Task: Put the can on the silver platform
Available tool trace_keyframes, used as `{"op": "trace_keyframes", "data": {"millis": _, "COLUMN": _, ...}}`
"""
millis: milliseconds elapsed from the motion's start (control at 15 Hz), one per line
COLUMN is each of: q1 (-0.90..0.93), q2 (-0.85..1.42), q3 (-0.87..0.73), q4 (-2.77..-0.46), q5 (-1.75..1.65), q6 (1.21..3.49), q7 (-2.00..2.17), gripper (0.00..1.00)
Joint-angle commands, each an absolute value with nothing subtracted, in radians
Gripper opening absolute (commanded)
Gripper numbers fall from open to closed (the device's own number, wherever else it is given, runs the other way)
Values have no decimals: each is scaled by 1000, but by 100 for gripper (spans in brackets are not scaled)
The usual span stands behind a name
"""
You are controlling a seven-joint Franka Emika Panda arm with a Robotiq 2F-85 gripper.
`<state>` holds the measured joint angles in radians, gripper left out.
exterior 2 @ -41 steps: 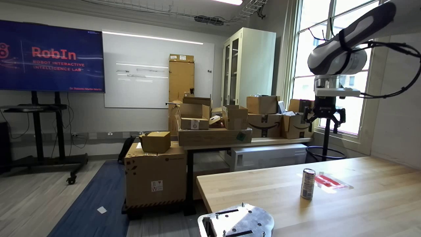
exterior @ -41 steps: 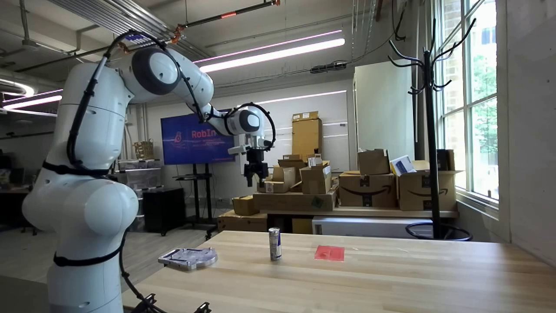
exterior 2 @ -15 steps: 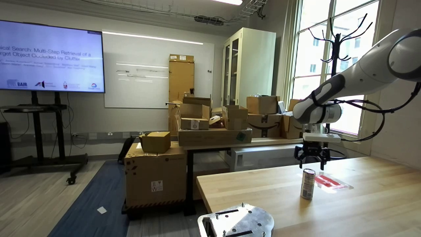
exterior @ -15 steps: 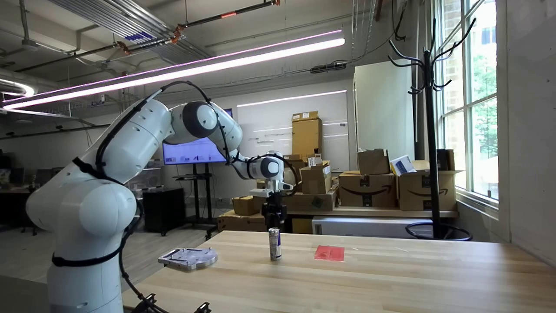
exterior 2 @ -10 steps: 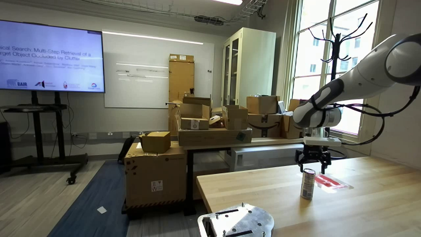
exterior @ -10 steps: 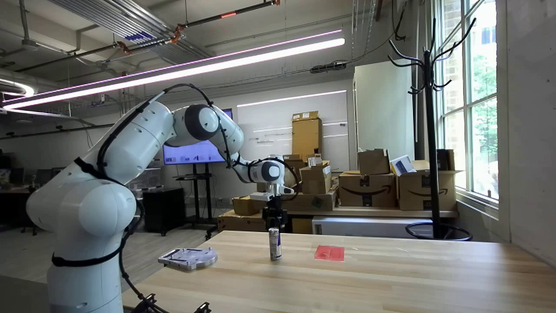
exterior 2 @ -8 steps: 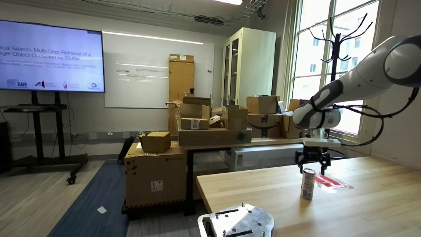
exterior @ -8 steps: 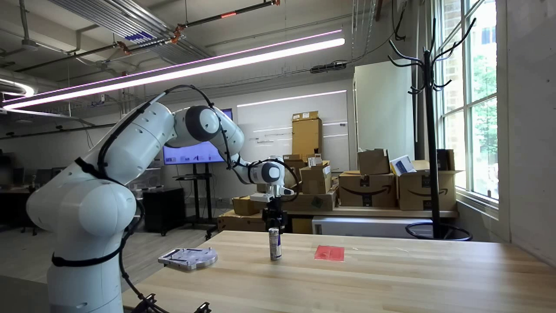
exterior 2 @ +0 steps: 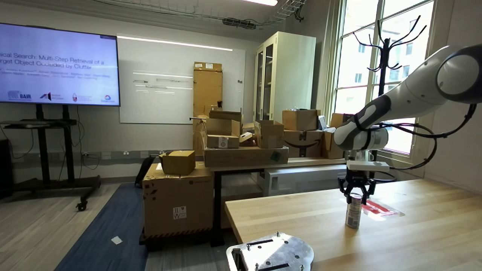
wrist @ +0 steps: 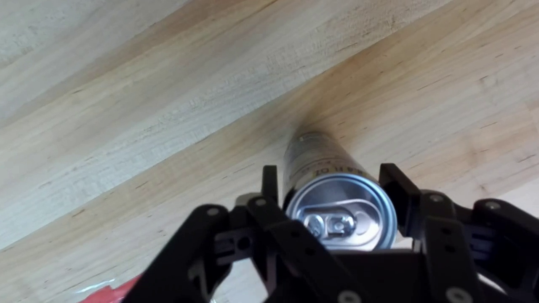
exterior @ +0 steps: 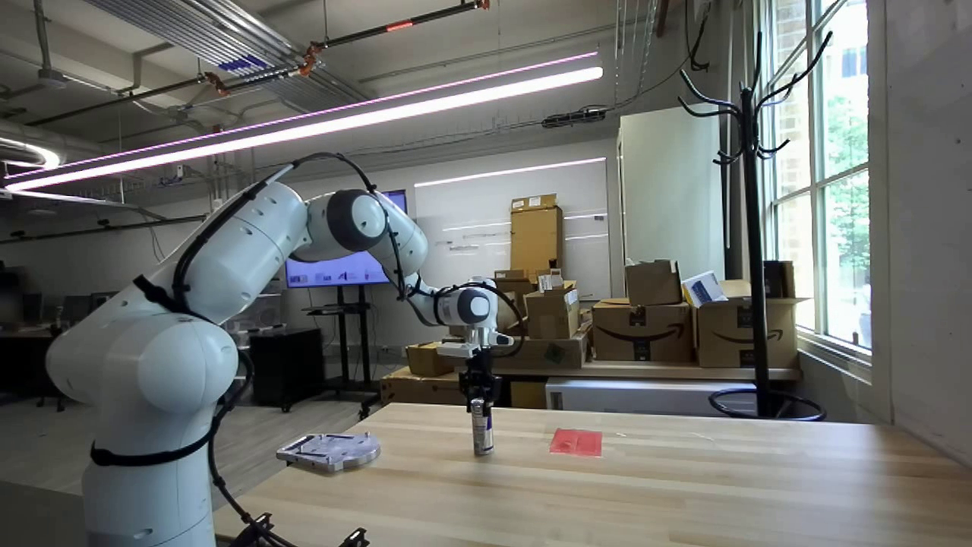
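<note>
The can (exterior 2: 353, 217) stands up on the table (exterior: 683, 471), with its top part inside the gripper (exterior 2: 356, 201). The gripper is closing on the can, with one of its fingers (wrist: 269, 185) on each side. In the wrist view, the can's round, shiny top is between them. In both exterior views, the silver platform (exterior 2: 280, 248) is by the table's edge, well apart from the can. A flat red piece (exterior: 575, 442) lies on the table near the can.
</note>
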<state>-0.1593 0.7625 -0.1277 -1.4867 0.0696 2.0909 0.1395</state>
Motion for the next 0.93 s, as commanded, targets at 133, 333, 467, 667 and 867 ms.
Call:
{"op": "trace_keyframes", "data": {"millis": 133, "q1": -172, "q2": 767, "q3": -114, "q4": -1469, "q5": 75, "q6": 2107, "q7": 100, "gripper": 33}}
{"op": "trace_keyframes", "data": {"millis": 333, "q1": -171, "q2": 717, "q3": -112, "q4": -1514, "q5": 76, "q6": 2124, "q7": 86, "gripper": 33}}
{"op": "trace_keyframes", "data": {"millis": 467, "q1": -161, "q2": 644, "q3": -113, "q4": -1573, "q5": 67, "q6": 2148, "q7": 69, "gripper": 33}}
{"op": "trace_keyframes", "data": {"millis": 667, "q1": -143, "q2": 529, "q3": -100, "q4": -1648, "q5": 65, "q6": 2162, "q7": 43, "gripper": 33}}
{"op": "trace_keyframes", "data": {"millis": 867, "q1": -97, "q2": 419, "q3": -72, "q4": -1713, "q5": 50, "q6": 2149, "q7": 28, "gripper": 33}}
